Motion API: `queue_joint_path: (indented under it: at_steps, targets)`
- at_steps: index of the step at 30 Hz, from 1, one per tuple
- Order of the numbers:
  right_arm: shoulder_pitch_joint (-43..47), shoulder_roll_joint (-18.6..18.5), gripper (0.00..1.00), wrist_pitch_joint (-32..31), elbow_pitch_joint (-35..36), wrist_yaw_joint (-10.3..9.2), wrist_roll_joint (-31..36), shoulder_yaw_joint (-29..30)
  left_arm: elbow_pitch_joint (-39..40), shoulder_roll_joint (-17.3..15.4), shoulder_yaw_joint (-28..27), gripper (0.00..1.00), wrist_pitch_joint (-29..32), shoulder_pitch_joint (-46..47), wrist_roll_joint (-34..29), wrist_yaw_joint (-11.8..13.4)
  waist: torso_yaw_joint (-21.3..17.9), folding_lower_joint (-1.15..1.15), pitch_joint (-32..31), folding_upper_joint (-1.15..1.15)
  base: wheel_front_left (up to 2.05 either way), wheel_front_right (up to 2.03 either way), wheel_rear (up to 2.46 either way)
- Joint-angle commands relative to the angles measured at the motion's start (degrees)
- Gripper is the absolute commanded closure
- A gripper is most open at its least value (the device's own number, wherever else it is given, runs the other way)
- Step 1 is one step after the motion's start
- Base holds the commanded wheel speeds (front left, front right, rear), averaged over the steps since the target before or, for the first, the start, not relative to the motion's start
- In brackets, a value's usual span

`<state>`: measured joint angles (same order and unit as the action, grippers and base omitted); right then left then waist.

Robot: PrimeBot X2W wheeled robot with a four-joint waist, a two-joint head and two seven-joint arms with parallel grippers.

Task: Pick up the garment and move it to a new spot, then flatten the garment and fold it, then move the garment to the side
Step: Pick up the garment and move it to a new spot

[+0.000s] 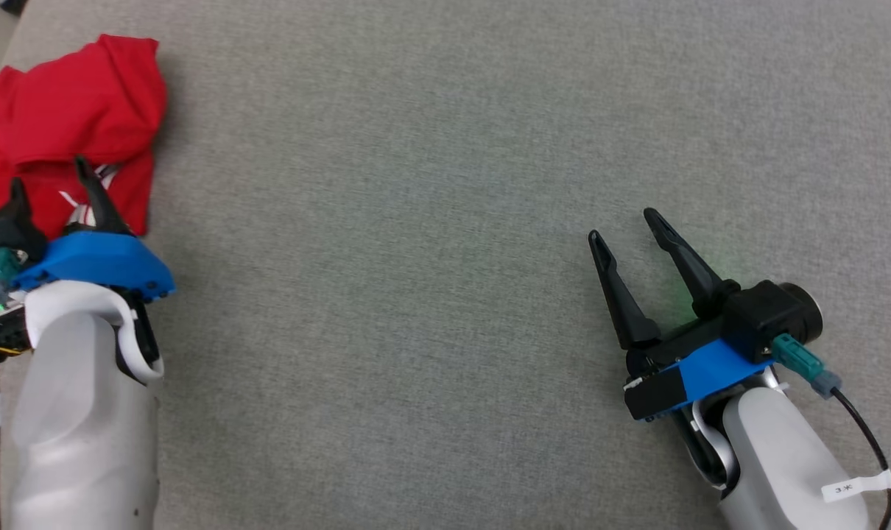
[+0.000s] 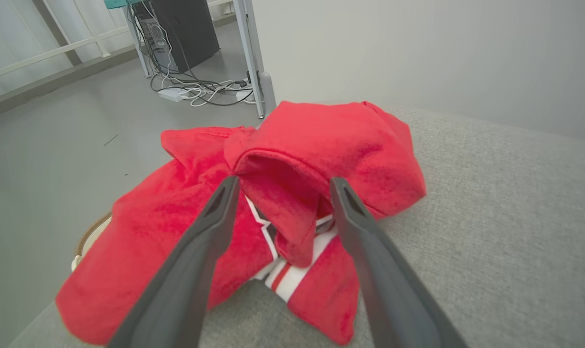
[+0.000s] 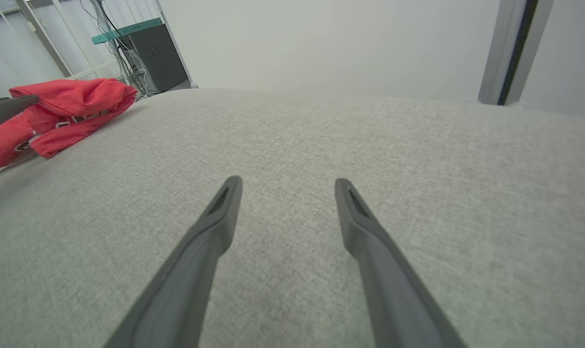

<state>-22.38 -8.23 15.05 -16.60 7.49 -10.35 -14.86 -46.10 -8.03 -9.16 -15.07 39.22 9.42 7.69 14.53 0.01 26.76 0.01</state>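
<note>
the garment (image 1: 70, 103) lies bunched in a red heap at the far left corner of the grey cloth-covered tabletop (image 1: 445, 221), with one side of it reaching the edge, so nothing of the task looks done yet: it has still to be lifted and carried to open ground. that explains the left pincer (image 1: 48, 180), which stands spread wide right at the heap. in its own wrist view the left pincer (image 2: 285, 183) has its two dark fingers set on either side of a thick rolled fold of the garment (image 2: 321, 145), a sensible place to bite since the doubled cloth gives bulk to close on. it has hold of nothing so far (whether a finger already brushes the cloth i cannot tell).

the right pincer (image 1: 622, 224) is likewise fully spread and empty, poised over bare cloth well apart from the heap. from its wrist the right pincer (image 3: 285, 181) looks across clear grey surface, with the garment (image 3: 70, 106) off at the far left. it seems kept clear there, probably where the garment will land for flattening.
</note>
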Motion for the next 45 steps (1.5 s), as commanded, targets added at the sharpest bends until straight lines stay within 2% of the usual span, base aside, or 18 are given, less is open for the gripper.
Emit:
queue_joint_path:
  at_steps: [1,6,9,10,11,21,28,35,45]
  targets:
    - [-0.68,-0.65,0.00,0.17,0.16,0.01,-0.55,-0.03,-0.25,-0.48,-0.44,0.00,-0.14,1.05,-0.23,0.47,-0.17,-0.01,0.21,-0.01,0.00,0.00,0.00]
    - [-0.94,-1.54,0.00,0.15,0.89,0.01,-1.01,0.20,-3.31,-1.91,-2.46,0.00,-0.14,3.37,0.54,1.85,-1.72,-0.01,1.98,-0.01,0.00,0.00,0.00]
    - [-1.03,-2.03,0.00,0.04,1.02,0.00,-1.09,0.52,-3.53,-2.21,-2.86,0.00,-0.14,4.39,0.57,1.43,-2.24,-0.01,2.69,-0.01,0.00,0.00,0.00]
    - [-0.99,-2.11,0.00,0.04,1.05,0.00,-1.09,0.64,-3.63,-2.03,-2.94,0.53,-0.14,4.59,0.54,1.27,-2.32,-0.01,2.82,-0.01,0.00,0.00,0.00]
    - [-0.92,-2.13,0.00,0.04,1.08,0.00,-1.07,0.74,-3.55,-1.91,-3.20,1.00,-0.14,4.75,0.69,1.21,-2.41,-0.01,2.90,-0.01,0.00,0.00,0.00]
    - [-0.49,-0.03,0.00,0.09,-0.09,0.01,-1.57,1.72,2.24,-1.38,-1.47,1.00,-0.15,5.94,-2.28,-1.94,-3.26,-0.01,-0.41,-0.01,0.00,0.00,0.00]
    - [-0.07,2.50,0.00,0.09,-1.36,0.01,-1.92,1.51,4.97,-0.37,2.37,1.00,-0.15,8.53,-4.62,-5.76,-5.77,-0.01,-5.42,-0.01,0.00,0.00,0.00]
    - [0.78,4.52,0.00,0.09,-2.64,0.01,-2.62,2.13,7.01,2.53,6.51,1.00,-0.14,9.23,-6.07,-7.96,-11.66,-0.01,-9.51,-0.01,0.00,0.00,0.00]
    - [1.49,5.28,0.00,0.11,-3.87,0.01,-4.24,1.89,8.00,5.02,12.40,1.00,-0.15,7.28,-3.74,-10.07,-23.29,-0.01,-11.32,-0.01,0.00,0.00,0.00]
